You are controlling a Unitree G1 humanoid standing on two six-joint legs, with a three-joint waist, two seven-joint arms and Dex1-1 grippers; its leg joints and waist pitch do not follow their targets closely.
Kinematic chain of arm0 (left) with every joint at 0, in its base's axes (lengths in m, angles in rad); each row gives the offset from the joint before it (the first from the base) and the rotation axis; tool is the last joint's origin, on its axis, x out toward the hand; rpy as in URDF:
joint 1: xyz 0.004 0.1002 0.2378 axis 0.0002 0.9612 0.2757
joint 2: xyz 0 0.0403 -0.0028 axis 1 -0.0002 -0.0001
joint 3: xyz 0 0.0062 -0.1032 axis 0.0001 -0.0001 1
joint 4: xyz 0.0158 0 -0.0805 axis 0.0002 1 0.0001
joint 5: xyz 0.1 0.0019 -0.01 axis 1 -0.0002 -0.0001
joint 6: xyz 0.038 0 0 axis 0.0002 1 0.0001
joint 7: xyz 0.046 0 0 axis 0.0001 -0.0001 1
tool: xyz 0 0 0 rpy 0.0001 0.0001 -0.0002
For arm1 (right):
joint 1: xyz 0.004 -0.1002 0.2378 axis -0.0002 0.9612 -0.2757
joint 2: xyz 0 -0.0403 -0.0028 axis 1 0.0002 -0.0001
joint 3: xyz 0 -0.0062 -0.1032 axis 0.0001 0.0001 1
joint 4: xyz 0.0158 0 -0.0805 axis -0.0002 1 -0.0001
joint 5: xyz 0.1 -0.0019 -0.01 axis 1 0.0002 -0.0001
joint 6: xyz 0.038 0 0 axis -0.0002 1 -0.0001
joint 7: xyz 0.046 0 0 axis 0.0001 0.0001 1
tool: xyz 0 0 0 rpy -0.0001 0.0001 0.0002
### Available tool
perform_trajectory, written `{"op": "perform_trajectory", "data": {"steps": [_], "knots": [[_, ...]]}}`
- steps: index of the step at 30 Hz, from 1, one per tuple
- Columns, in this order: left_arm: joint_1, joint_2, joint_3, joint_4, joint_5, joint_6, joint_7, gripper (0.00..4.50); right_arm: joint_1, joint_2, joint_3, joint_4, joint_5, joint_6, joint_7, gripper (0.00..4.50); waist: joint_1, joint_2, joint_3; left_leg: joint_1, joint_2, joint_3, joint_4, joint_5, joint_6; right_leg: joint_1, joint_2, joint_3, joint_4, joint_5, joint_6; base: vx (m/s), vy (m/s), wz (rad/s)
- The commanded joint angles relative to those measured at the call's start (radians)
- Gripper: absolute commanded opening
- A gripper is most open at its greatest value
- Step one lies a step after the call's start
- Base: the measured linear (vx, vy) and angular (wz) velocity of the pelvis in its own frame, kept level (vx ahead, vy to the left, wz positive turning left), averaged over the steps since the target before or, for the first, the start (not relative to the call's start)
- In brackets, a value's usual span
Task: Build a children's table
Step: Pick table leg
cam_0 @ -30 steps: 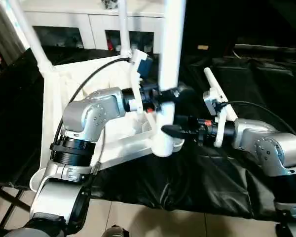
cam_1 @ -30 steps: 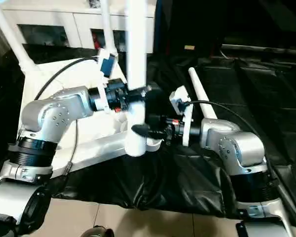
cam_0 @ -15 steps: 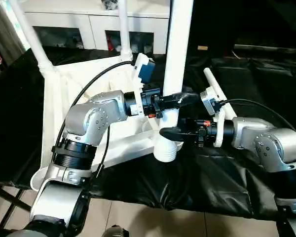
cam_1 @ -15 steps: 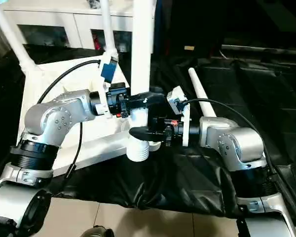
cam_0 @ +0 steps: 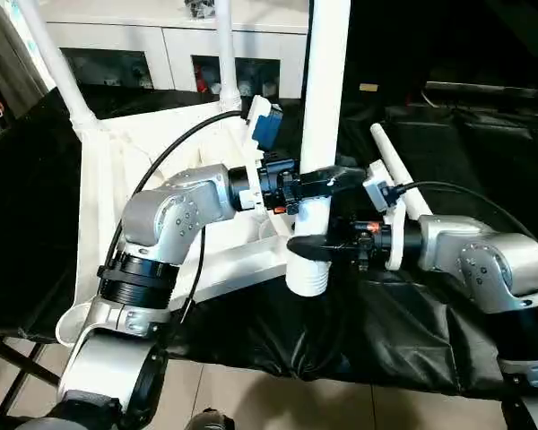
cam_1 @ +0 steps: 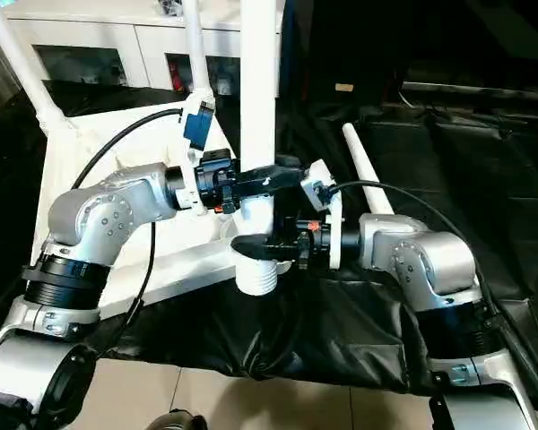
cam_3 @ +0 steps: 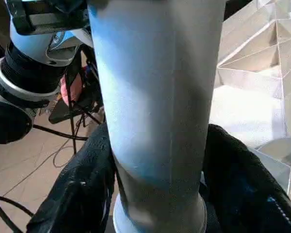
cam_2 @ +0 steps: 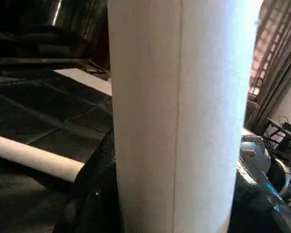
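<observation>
two grippers steadying the third leg over its socket

two legs are already standing upright in the far corner sockets of the tabletop, which is lying ribbed side up on the black table. a third leg is being held upright at the near corner beside the robot's right side, its ribbed lower end hanging at the tabletop's edge. the left gripper is clamping this leg from the left, higher up; its fingers are closing around the tube about halfway. the right gripper is clamping the same leg just below, its fingers wrapping both sides of the tube near the ribbed end. a fourth leg is lying loose on the black table behind the right arm, well apart from the tabletop.

judging by this, the step in hand is seating the third leg in its socket. whether the end is already entering the socket cannot be told, as the grippers and the tube are hiding the opening. the next move is likely calling for lining the ribbed end squarely over the socket, keeping the tube upright, then pressing or twisting it down with both grippers together. tilt is the risk: a slanted leg may be jamming on the rim or pushing the tabletop across the cloth.
</observation>
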Motion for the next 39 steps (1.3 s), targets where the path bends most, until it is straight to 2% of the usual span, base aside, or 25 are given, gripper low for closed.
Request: {"op": "perform_trajectory", "data": {"steps": [1, 15, 16, 23, 28, 29, 30, 32, 35, 36, 37, 38, 39], "knots": [[-0.004, -0.008, -0.012, -0.042, -0.014, 0.005, -0.007, 1.88, -0.020, -0.009, 0.025, -0.002, -0.007, 0.009, 0.006, 2.68, 0.001, -0.017, -0.086, 0.025, 0.040, -0.010, -0.056, -0.120, 0.045, 0.053, -0.076, 0.053, -0.069, -0.159, -0.200, 0.000, 0.000, 0.00], [-0.001, -0.015, -0.028, -0.050, -0.017, 0.012, -0.004, 1.88, -0.024, -0.003, 0.049, 0.003, -0.014, -0.004, 0.006, 2.68, 0.001, -0.015, -0.087, 0.024, 0.040, -0.011, -0.055, -0.120, 0.043, 0.053, -0.075, 0.053, -0.067, -0.150, -0.203, 0.000, 0.000, 0.00], [-0.001, -0.014, -0.029, -0.050, -0.017, 0.012, -0.005, 1.88, -0.024, -0.003, 0.049, 0.004, -0.013, -0.004, 0.005, 2.49, 0.001, -0.015, -0.087, 0.024, 0.040, -0.011, -0.055, -0.120, 0.044, 0.054, -0.075, 0.053, -0.068, -0.152, -0.202, 0.000, 0.000, 0.00], [-0.002, -0.008, -0.031, -0.051, -0.013, 0.013, -0.008, 1.88, -0.023, -0.002, 0.048, 0.005, -0.013, -0.004, 0.005, 1.98, 0.003, -0.013, -0.087, 0.025, 0.040, -0.011, -0.054, -0.122, 0.043, 0.053, -0.075, 0.053, -0.068, -0.155, -0.202, 0.000, 0.000, 0.00], [-0.002, 0.000, -0.035, -0.050, -0.003, 0.006, -0.007, 1.88, -0.021, 0.001, 0.046, 0.005, -0.012, -0.002, 0.004, 1.93, 0.003, -0.012, -0.088, 0.024, 0.040, -0.012, -0.054, -0.123, 0.042, 0.054, -0.074, 0.052, -0.067, -0.148, -0.204, 0.000, 0.000, 0.00], [-0.007, -0.004, -0.030, -0.040, 0.004, 0.007, 0.014, 2.23, -0.020, 0.002, 0.045, 0.006, -0.013, -0.004, 0.003, 1.93, 0.002, -0.012, -0.088, 0.025, 0.040, -0.012, -0.054, -0.125, 0.041, 0.053, -0.074, 0.052, -0.067, -0.148, -0.205, 0.000, 0.000, 0.00], [-0.019, -0.017, -0.008, -0.017, 0.004, 0.009, 0.049, 2.58, -0.018, 0.005, 0.044, 0.008, -0.015, -0.009, -0.001, 1.93, 0.002, -0.012, -0.088, 0.025, 0.040, -0.012, -0.054, -0.126, 0.040, 0.054, -0.074, 0.052, -0.066, -0.144, -0.206, 0.000, 0.000, 0.00], [-0.024, -0.020, 0.002, -0.008, -0.004, 0.015, 0.051, 2.58, -0.016, 0.007, 0.043, 0.008, -0.016, -0.012, -0.003, 1.93, 0.003, -0.013, -0.088, 0.024, 0.039, -0.012, -0.053, -0.124, 0.041, 0.054, -0.075, 0.052, -0.067, -0.144, -0.207, 0.000, 0.000, 0.00], [-0.026, -0.034, 0.025, -0.006, -0.008, -0.034, 0.056, 3.01, -0.013, 0.015, 0.035, 0.012, -0.019, -0.023, -0.017, 1.90, 0.002, -0.011, -0.088, 0.025, 0.040, -0.012, -0.054, -0.130, 0.040, 0.053, -0.074, 0.051, -0.069, -0.151, -0.205, 0.000, 0.000, 0.00], [-0.036, -0.084, 0.096, 0.004, -0.026, -0.123, 0.122, 3.03, -0.008, 0.028, 0.021, 0.017, -0.020, -0.035, -0.037, 1.90, 0.002, -0.012, -0.088, 0.023, 0.040, -0.013, -0.053, -0.130, 0.037, 0.056, -0.075, 0.052, -0.069, -0.141, -0.209, 0.000, 0.000, 0.00], [-0.045, -0.108, 0.135, 0.009, -0.040, -0.156, 0.163, 3.03, -0.006, 0.035, 0.013, 0.018, -0.019, -0.038, -0.046, 1.90, 0.003, -0.013, -0.089, 0.023, 0.041, -0.012, -0.052, -0.131, 0.037, 0.058, -0.077, 0.052, -0.070, -0.129, -0.218, 0.000, 0.000, 0.00], [-0.059, -0.130, 0.182, 0.015, -0.070, -0.175, 0.202, 3.03, -0.003, 0.044, 0.001, 0.019, -0.015, -0.043, -0.060, 1.90, 0.004, -0.009, -0.089, 0.022, 0.040, -0.014, -0.051, -0.132, 0.037, 0.058, -0.078, 0.051, -0.068, -0.124, -0.223, 0.000, 0.000, 0.00], [-0.071, -0.144, 0.219, 0.019, -0.096, -0.190, 0.229, 3.03, -0.001, 0.054, -0.011, 0.022, -0.013, -0.050, -0.074, 1.90, 0.003, -0.013, -0.090, 0.021, 0.039, -0.012, -0.050, -0.140, 0.037, 0.059, -0.078, 0.051, -0.068, -0.122, -0.227, 0.000, 0.000, 0.00]]}}
